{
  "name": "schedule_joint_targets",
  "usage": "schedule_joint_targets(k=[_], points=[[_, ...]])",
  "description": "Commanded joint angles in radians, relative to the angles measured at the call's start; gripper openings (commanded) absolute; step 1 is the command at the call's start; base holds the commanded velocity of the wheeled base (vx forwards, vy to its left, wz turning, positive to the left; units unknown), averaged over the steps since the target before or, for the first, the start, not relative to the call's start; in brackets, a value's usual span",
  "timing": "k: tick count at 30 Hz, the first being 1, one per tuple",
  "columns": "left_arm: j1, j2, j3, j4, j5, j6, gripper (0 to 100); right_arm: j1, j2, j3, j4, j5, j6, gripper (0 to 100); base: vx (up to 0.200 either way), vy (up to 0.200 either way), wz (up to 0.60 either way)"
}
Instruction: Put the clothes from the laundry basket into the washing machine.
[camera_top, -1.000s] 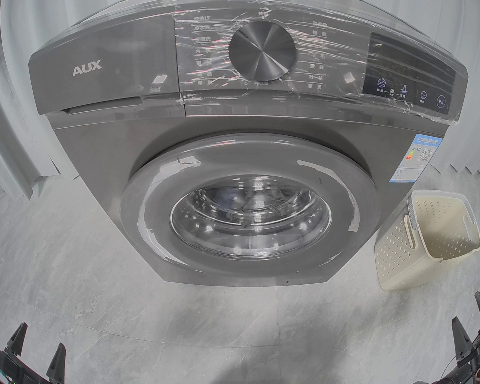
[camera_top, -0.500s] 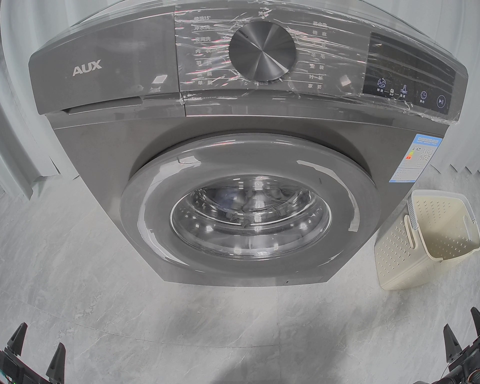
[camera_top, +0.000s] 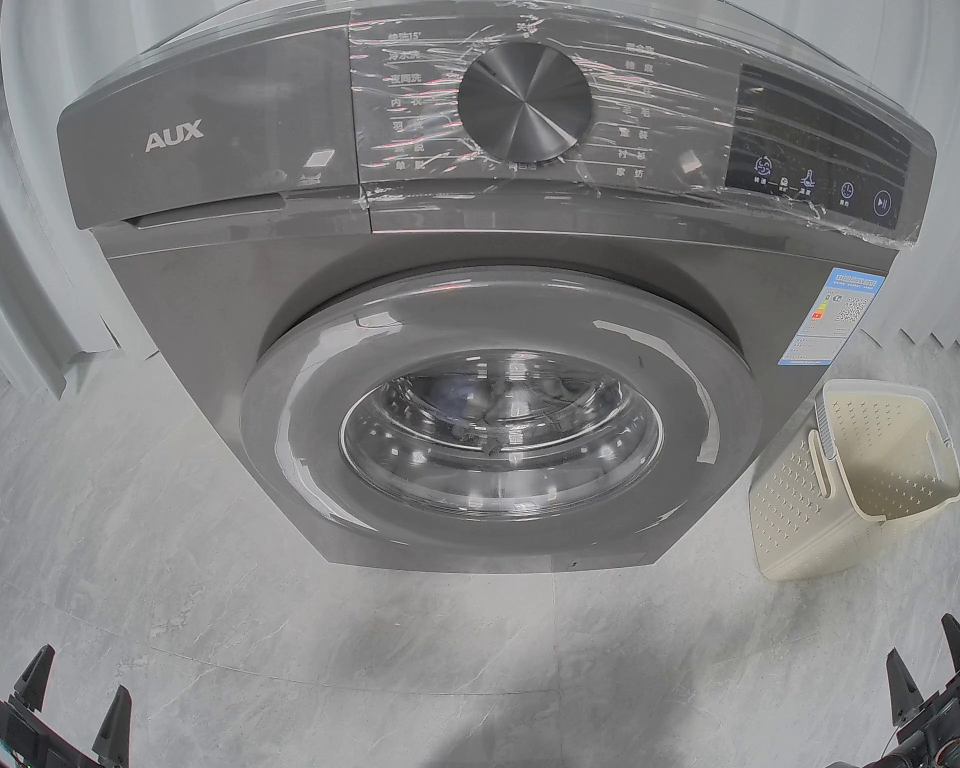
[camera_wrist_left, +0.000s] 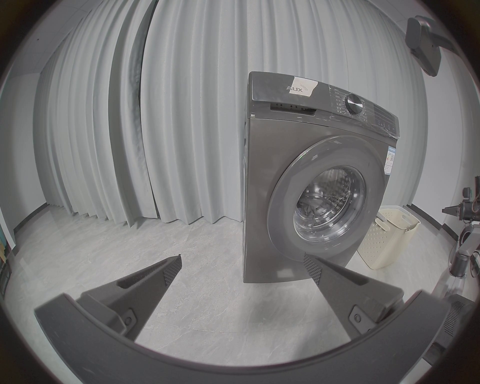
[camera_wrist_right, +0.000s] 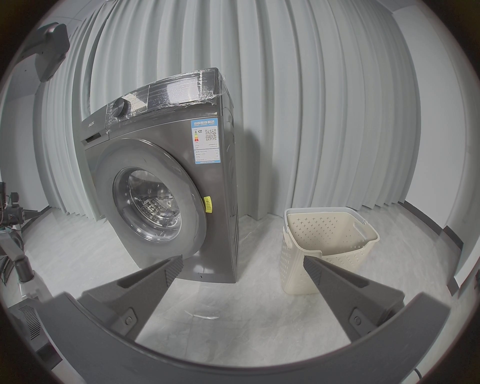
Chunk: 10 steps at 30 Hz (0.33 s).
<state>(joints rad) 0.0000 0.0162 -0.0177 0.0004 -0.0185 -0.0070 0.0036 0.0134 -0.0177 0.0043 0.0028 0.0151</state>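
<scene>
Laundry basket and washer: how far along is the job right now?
Done, apparently: the laundry basket looks empty beside the washing machine, whose door is shut. In hand: nothing; the left gripper and right gripper hang low over the floor, jaws open and empty. Left: perhaps only confirming the load, since the drum glass shows mostly reflections and I cannot tell if clothes are inside.

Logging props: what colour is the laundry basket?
The laundry basket is cream, perforated; best in right wrist view.
</scene>
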Motion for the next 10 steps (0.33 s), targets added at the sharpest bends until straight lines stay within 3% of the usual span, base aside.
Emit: schedule_joint_targets(k=[1, 10], points=[[0.0, -0.012, 0.016, 0.0, 0.0, 0.002, 100, 0.001, -0.01, 0.018, 0.0, 0.003, -0.004, 100, 0.0, 0.0, 0.0], [0.002, -0.01, 0.018, 0.0, 0.0, 0.001, 100, 0.003, -0.01, 0.018, 0.0, 0.003, -0.003, 100, 0.0, 0.0, 0.0]])
